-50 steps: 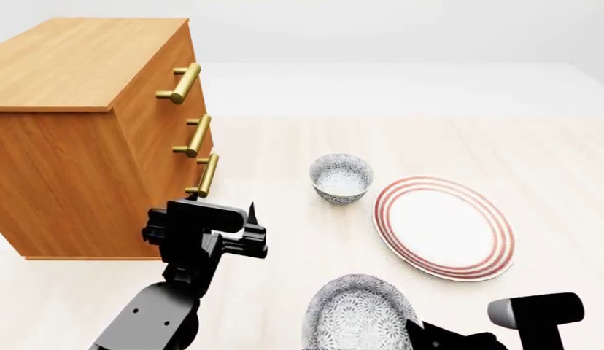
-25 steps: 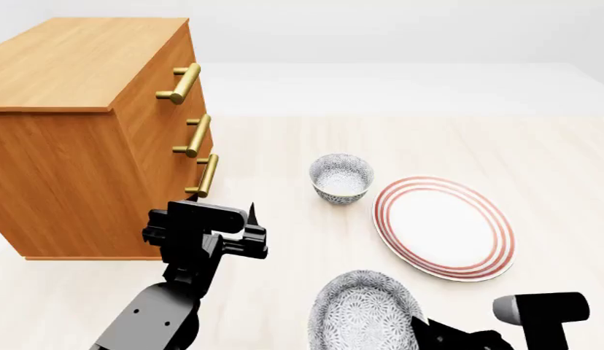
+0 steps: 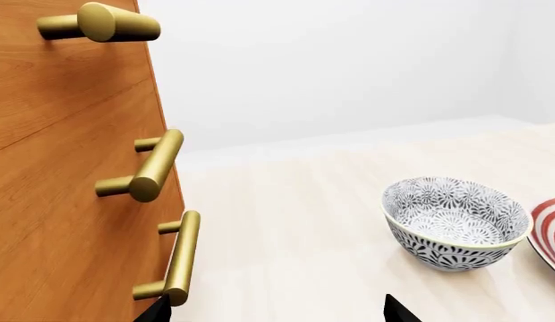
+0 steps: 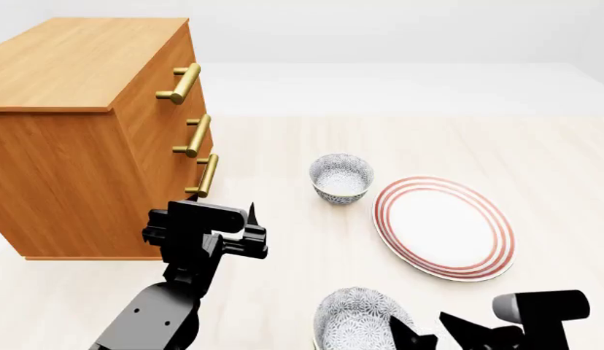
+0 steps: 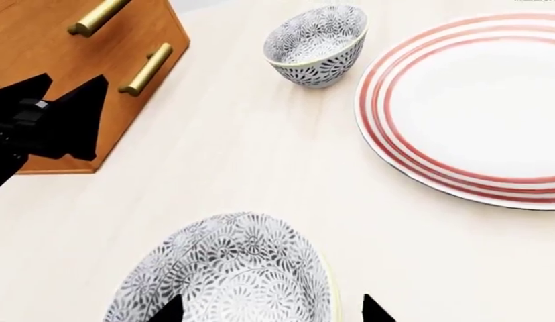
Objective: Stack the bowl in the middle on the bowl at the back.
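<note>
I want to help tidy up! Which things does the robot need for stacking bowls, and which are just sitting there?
Needed:
- bowl in the middle
- bowl at the back
- right tool

Just sitting:
- red-ringed plate
- wooden drawer chest
- left tool

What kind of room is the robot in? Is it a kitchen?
Probably not a real kitchen: it looks like a plain computer-made room. There's only a wooden dresser with gold handles, patterned bowls and a red-ringed plate on a pale wooden surface, with bare white walls.
</note>
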